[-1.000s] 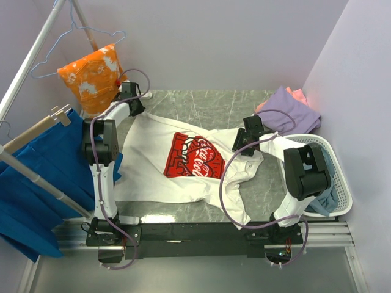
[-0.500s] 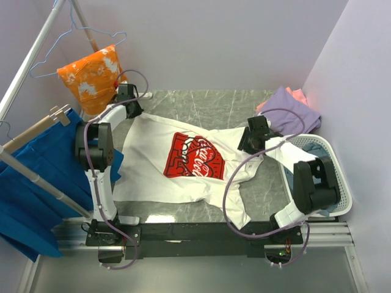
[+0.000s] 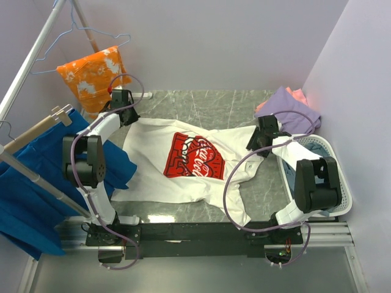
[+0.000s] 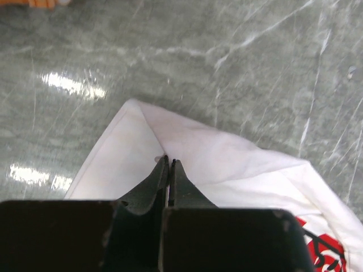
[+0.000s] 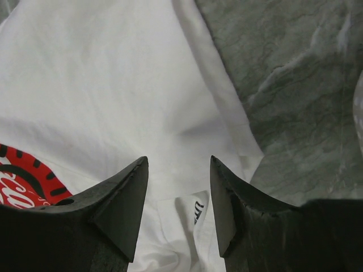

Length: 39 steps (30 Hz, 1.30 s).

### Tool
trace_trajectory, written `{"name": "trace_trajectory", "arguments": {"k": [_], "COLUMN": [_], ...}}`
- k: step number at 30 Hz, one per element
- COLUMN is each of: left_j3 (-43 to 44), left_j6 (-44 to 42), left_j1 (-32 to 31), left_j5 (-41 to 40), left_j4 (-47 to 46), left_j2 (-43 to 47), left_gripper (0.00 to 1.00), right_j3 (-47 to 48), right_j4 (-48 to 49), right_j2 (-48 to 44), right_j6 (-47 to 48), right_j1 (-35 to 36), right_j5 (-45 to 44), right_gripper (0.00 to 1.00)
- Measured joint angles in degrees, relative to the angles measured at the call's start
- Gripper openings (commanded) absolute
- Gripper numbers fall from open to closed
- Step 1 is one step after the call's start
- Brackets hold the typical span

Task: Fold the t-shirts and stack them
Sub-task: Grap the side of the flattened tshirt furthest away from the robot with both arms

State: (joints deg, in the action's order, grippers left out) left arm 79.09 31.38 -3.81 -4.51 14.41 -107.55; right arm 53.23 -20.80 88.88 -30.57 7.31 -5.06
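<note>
The left pincer is clenched, its two dark fingers pressed flat together on the far left corner of the white cotton t-shirt with a red-and-white square chest print. A small pucker of white cloth sits right at the tips. Beyond them, the corner of the cloth runs up to a soft peak on the grey-green marbled worktop. From this pincer the shirt spreads away towards the other arm, lying chest-up and partly creased, with the red print near its middle.

The right pincer is released: its fingers stand well apart with nothing between them, hovering just over the white cloth at the shirt's opposite edge. Directly under the gap lies plain white fabric with a shallow fold. A sliver of the red print shows beside its left finger, and bare worktop begins just past its right finger.

Further out beyond the right pincer, a plain purple tee lies bunched in the worktop's far corner, with a salmon-pink one touching its far side. A white plastic basket stands just beside that arm.

Out past the left pincer hang an orange garment with white splotches and a large bright blue cloth.
</note>
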Motion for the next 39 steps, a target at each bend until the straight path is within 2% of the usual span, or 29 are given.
{"name": "trace_trajectory", "arguments": {"k": [7, 27, 30, 31, 32, 33, 35, 39], "left_j3": [-2.67, -2.67, -2.67, -2.67, -2.67, -2.67, -2.67, -2.67], "left_j6": [0.02, -0.02, 0.0, -0.02, -0.02, -0.02, -0.02, -0.02], "left_j1": [0.0, 0.0, -0.02, -0.02, -0.02, -0.02, -0.04, -0.15], "left_j5": [0.2, 0.87, 0.87, 0.87, 0.87, 0.87, 0.87, 0.87], "left_j4": [0.24, 0.09, 0.11, 0.09, 0.11, 0.11, 0.13, 0.13], "left_j2": [0.9, 0.9, 0.9, 0.9, 0.9, 0.9, 0.9, 0.9], "left_gripper": [0.01, 0.01, 0.01, 0.01, 0.01, 0.01, 0.01, 0.01], "right_j3": [0.02, -3.5, -3.85, -3.89, -3.93, -4.04, -4.13, -4.13], "right_j4": [-1.07, -1.03, -0.63, -0.42, -0.17, 0.09, 0.28, 0.37], "right_j2": [0.13, 1.51, 2.36, 2.36, 2.36, 2.38, 2.4, 2.19], "right_j6": [0.0, -1.11, -1.09, -1.09, -1.14, -0.96, -1.16, -1.2], "right_j1": [-2.4, -2.67, -2.67, -2.67, -2.69, -2.71, -2.71, -2.71], "right_j5": [0.61, 0.11, 0.07, 0.0, 0.0, 0.0, 0.15, 0.0], "right_gripper": [0.55, 0.53, 0.43, 0.23, 0.15, 0.11, 0.08, 0.11]}}
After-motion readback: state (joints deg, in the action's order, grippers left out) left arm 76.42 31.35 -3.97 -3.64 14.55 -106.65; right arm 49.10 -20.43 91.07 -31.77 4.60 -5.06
